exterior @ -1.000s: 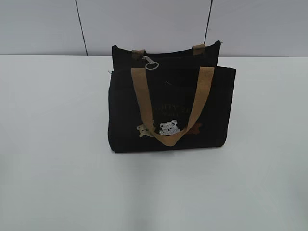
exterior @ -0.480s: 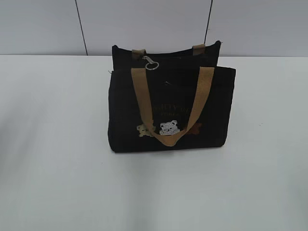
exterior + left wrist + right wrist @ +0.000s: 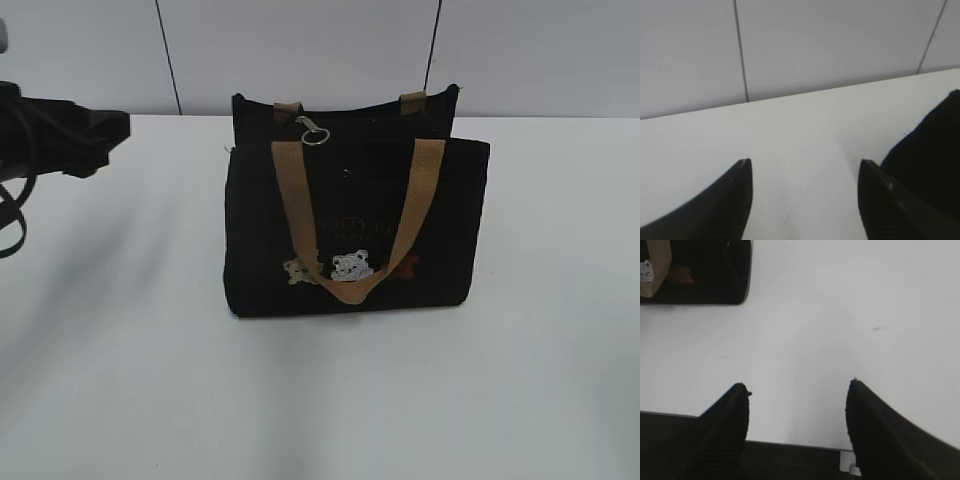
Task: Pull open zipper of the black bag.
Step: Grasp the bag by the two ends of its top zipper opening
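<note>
Two tan webbing handles (image 3: 300,210) are seen on the black bag (image 3: 355,225), which stands upright on the white counter (image 3: 120,380) at the centre of the exterior view, close to the grey panelled wall (image 3: 300,50) at the top of the frame. One handle hangs in a loop down the bag's front, over faint lettering and small bear patches (image 3: 345,266) in the lower middle of the bag. The zipper (image 3: 345,117) runs along the top seam, and its silver ring-and-clasp pull (image 3: 313,131) is seen lying at the upper left of the bag's top, touched by nothing. The left arm (image 3: 60,140) is seen at the upper left edge of the exterior view, well apart from the bag. In the left wrist view, the left gripper (image 3: 805,167) is held with its fingers (image 3: 737,200) spread apart and nothing between them, above bare counter, with a corner of the bag at the right edge of the frame. In the right wrist view, the right gripper (image 3: 797,390) is likewise seen with fingers (image 3: 730,425) released and apart, above bare counter, with the bag's lower corner at the upper left of the frame.
</note>
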`<state>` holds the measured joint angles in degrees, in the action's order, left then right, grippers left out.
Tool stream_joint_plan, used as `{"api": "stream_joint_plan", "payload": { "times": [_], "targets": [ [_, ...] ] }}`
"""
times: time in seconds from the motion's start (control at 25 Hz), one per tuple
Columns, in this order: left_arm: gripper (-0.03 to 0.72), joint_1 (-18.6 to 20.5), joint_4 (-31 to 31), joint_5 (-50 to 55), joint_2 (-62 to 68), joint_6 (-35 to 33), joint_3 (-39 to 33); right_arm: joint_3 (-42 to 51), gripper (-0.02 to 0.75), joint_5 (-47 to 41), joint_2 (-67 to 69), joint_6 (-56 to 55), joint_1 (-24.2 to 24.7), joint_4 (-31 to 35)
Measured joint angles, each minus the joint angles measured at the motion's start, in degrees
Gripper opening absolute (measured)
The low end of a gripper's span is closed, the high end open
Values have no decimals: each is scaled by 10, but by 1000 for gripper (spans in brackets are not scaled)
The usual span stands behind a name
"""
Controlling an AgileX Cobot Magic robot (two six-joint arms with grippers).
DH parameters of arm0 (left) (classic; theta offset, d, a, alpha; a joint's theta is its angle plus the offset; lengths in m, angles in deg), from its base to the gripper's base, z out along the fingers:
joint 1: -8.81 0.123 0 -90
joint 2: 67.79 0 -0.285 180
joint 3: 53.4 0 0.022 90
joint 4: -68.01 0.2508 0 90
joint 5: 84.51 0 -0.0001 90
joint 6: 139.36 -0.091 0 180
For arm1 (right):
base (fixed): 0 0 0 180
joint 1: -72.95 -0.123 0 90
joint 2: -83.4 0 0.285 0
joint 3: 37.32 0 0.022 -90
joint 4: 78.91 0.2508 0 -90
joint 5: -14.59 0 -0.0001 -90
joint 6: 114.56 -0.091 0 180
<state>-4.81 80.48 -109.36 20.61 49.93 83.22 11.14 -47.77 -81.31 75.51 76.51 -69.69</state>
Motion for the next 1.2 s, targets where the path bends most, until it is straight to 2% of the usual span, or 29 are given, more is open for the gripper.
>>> {"api": "stream_joint_plan", "payload": {
  "times": [0.28,0.48,0.6,0.76,1.0,1.2],
  "targets": [
    [490,13,346,-73,86,259,80,-71,466,-1,101,90,0,26],
    [490,94,561,-225,160,432,146,-107,466,-2,162,144,0,44],
    [490,127,652,-295,217,475,198,-125,466,-2,190,173,0,65],
    [490,127,690,-322,275,486,247,-151,466,-5,227,211,0,96],
    [490,121,672,-341,286,486,255,-179,466,-4,270,245,0,125],
    [490,98,676,-315,286,486,271,-181,466,-1,290,302,0,129]
  ]
}}
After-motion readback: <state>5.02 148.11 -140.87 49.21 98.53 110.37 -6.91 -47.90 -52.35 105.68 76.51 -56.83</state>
